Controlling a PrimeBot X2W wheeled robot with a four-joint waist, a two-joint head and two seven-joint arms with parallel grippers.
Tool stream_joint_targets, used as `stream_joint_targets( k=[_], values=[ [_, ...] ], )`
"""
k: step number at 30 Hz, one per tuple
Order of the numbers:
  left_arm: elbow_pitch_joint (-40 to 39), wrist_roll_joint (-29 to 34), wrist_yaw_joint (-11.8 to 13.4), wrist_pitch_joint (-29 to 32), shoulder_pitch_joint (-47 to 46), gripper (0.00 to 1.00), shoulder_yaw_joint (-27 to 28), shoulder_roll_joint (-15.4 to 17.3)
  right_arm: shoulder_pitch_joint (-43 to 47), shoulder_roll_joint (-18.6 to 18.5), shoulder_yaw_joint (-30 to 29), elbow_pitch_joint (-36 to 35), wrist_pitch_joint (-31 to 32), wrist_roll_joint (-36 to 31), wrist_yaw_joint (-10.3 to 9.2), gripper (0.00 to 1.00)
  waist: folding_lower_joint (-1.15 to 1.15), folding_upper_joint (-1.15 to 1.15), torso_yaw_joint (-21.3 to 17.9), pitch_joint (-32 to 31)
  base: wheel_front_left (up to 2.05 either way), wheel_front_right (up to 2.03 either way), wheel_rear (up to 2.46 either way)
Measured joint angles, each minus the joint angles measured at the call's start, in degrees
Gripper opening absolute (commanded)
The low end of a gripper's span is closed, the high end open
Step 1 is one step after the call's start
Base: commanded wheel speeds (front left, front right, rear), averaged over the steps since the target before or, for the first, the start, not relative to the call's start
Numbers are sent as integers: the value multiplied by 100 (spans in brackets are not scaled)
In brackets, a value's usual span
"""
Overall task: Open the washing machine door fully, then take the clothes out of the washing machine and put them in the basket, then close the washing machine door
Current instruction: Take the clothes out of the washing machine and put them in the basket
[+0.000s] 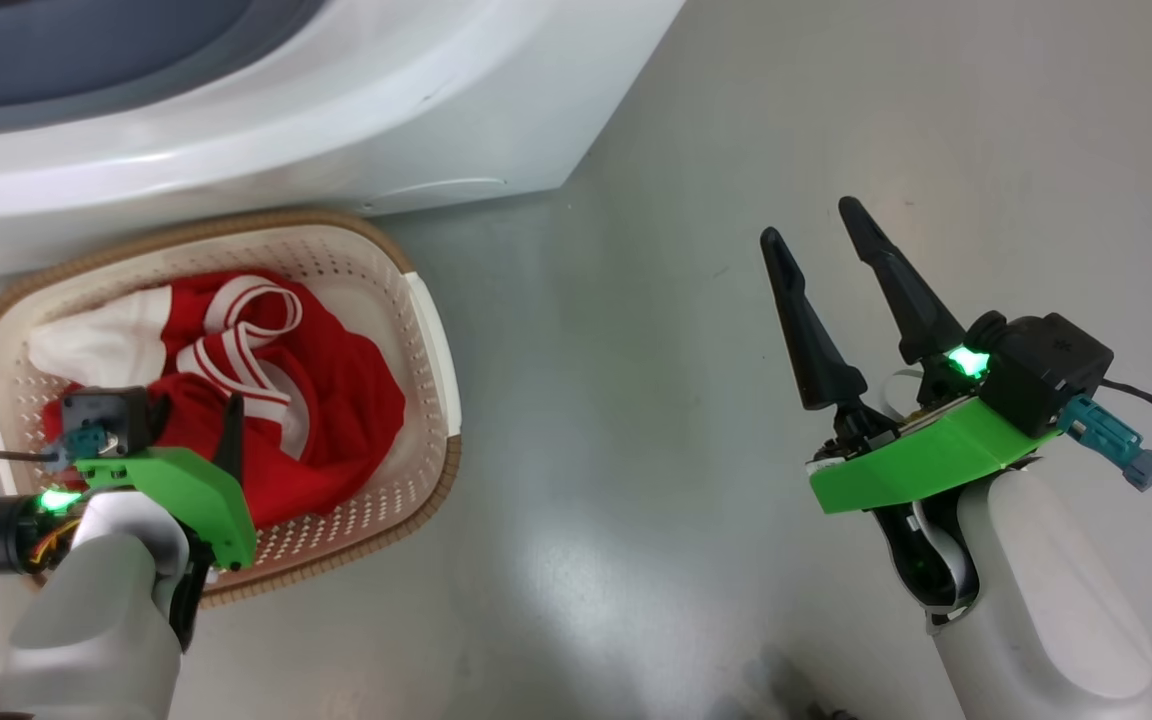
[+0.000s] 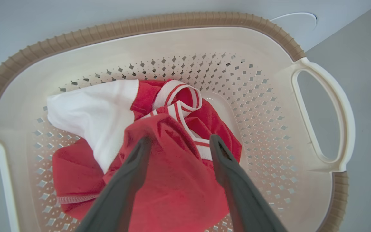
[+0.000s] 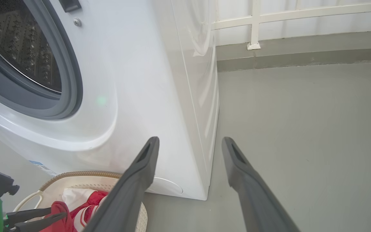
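Firstly, the left gripper [image 2: 179, 140] points down into the basket [image 2: 140, 24], its two fingers spread about as wide as those of the other arm. A hump of the clothes [image 2: 76, 174] rises between them, but no pinch on the cloth is evident, so this gripper reads as parted and holding nothing. The spread suits a release: with the fingers apart, the fabric can settle under its own weight. The clothes, red with white trim bands and a white part, lie bunched on the bottom of the basket, inside the perforated walls and below the brown rim.

The basket stands on the floor [image 1: 686, 300] just beside the washing machine [image 3: 134, 80], at the foot of its front. That placement keeps the carry from drum to basket short.

The right gripper [image 1: 809, 222] hovers over bare floor, well apart from the basket, fingers wide and empty. Held off to that side, it leaves the left arm room to work.

In the right wrist view the drum mouth [image 3: 18, 48], within its grey rubber ring [image 3: 72, 80], stands uncovered, and the visible part of the drum shows bare metal. By this reading the unloading step is at or near its end, and closing the washing machine door is not yet done.
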Motion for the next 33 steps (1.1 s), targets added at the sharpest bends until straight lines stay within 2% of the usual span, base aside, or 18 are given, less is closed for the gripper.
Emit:
stream_joint_targets(
  k=[9, 16, 33],
  values=[
    [-357, -408, 0, -1, 42, 100, -196, 44, 47, -122, -5, 92, -1, 0, 0, 100, 0, 0, 114, -334, 0, 0, 0],
    [-1152, -467, 0, -2, 471, 100, 190, 145, 311, -279, -15, 196, 0, 7, 0, 100, 0, 0, 280, -793, 0, 0, 0],
    [-2886, 469, 0, -2, 1701, 100, 1510, 37, 899, -580, -110, 299, 0, 156, 0, 100, 0, 0, 624, -1865, 0, 0, 0]
  ],
)
